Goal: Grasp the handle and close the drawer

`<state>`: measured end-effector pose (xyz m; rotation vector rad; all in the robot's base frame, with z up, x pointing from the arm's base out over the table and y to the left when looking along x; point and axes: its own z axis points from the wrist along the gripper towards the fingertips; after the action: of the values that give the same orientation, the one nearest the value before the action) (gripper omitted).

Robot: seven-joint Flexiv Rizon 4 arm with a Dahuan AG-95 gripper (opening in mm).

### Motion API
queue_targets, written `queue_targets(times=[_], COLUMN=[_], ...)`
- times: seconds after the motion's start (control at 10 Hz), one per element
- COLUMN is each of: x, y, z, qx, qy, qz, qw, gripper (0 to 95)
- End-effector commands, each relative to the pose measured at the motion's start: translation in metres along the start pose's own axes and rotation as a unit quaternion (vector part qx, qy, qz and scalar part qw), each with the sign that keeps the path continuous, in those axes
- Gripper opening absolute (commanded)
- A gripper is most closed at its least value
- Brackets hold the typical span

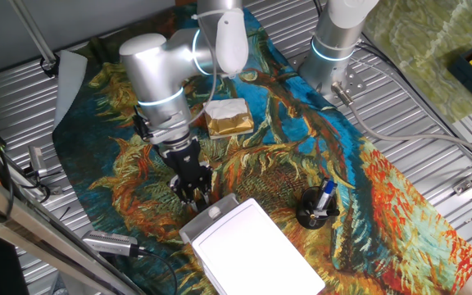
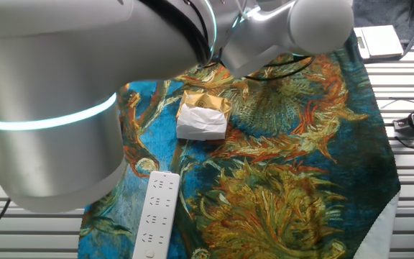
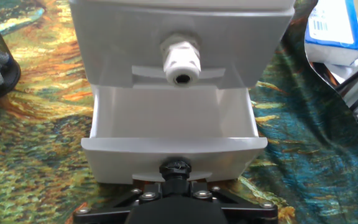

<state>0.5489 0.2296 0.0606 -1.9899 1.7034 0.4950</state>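
The white flat-topped box [image 1: 252, 242] stands at the near edge of the painted cloth. In the hand view its upper drawer is shut and carries a white knob [image 3: 180, 62]. The lower drawer [image 3: 173, 144], a shallow light-grey tray, is pulled out and empty. My gripper [image 3: 176, 168] is at the middle of that drawer's front, with the black fingers drawn together. The lower drawer's handle is hidden behind them. In one fixed view the gripper [image 1: 195, 195] points down at the box's front end. The other fixed view shows only my arm, not the box.
A gold-and-white wrapped block [image 1: 229, 117] lies behind my arm; it also shows in the other fixed view [image 2: 203, 115]. A black mesh pen cup [image 1: 318, 209] stands right of the box. A white power strip lies on the cloth. My own arm's base [image 1: 334, 45] stands at the back.
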Motion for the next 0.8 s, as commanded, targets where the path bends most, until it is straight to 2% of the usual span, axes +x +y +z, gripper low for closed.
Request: queue_targets(times=[0.1, 0.8], x=[-0.0013, -0.008], y=[0.0, 0.0011], z=[0.0016, 0.0061], qx=[0.002, 0.004], qy=[0.001, 0.001], qz=[0.002, 0.006], qw=[1.0, 1.0], gripper=[0.0, 0.0])
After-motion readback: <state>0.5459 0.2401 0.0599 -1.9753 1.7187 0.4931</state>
